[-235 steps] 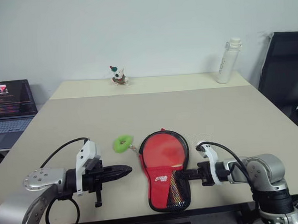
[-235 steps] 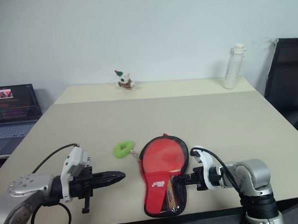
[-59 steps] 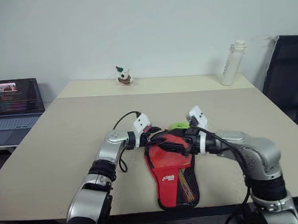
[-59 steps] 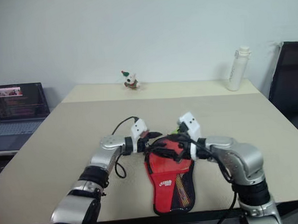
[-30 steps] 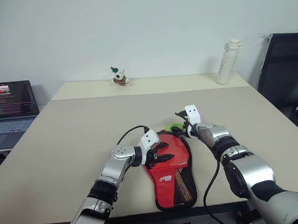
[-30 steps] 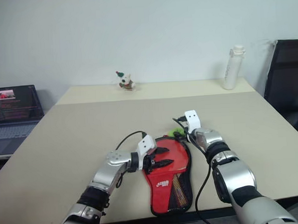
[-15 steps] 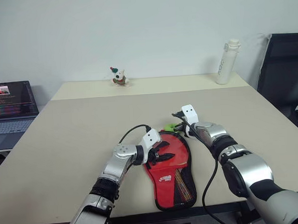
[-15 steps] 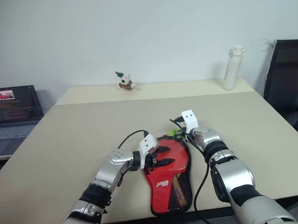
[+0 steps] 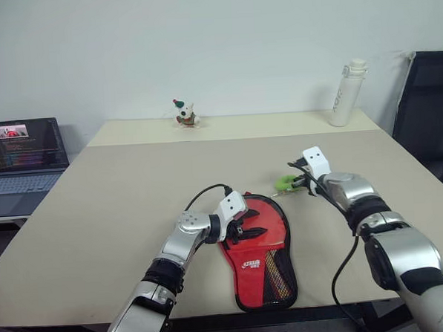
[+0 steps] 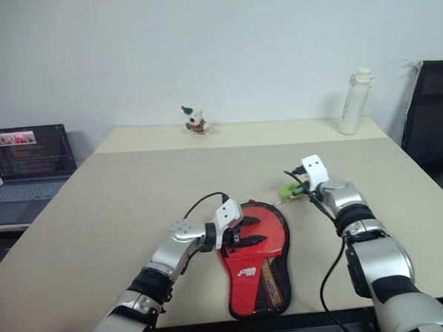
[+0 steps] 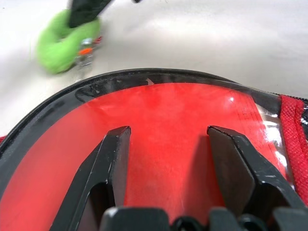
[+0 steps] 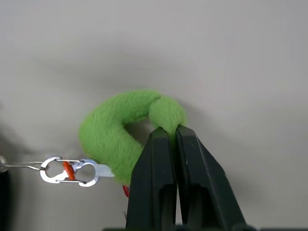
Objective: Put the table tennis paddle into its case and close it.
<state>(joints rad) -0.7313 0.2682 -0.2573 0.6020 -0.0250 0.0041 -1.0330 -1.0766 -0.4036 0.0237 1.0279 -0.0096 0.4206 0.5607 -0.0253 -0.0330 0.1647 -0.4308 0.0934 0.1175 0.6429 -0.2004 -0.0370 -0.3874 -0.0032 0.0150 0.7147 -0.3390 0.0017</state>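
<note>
beige table [image 9: 133, 185]: red case [image 9: 259, 249] lying flat; left gripper [image 9: 249, 230] spread wide over it; right gripper [image 12: 174, 132] pinching its green tag [image 12: 120, 132].

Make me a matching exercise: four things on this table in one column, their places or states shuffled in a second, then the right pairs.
Things:
1. green tag
2. case
3. white bottle
4. left gripper

Places or states:
A. upright at the table's far right corner
B. open, fingers spread over the red round end
C. pinched between the right gripper's shut fingers
D. flat near the front edge, mesh pocket up

Pairs: 1-C, 2-D, 3-A, 4-B
</note>
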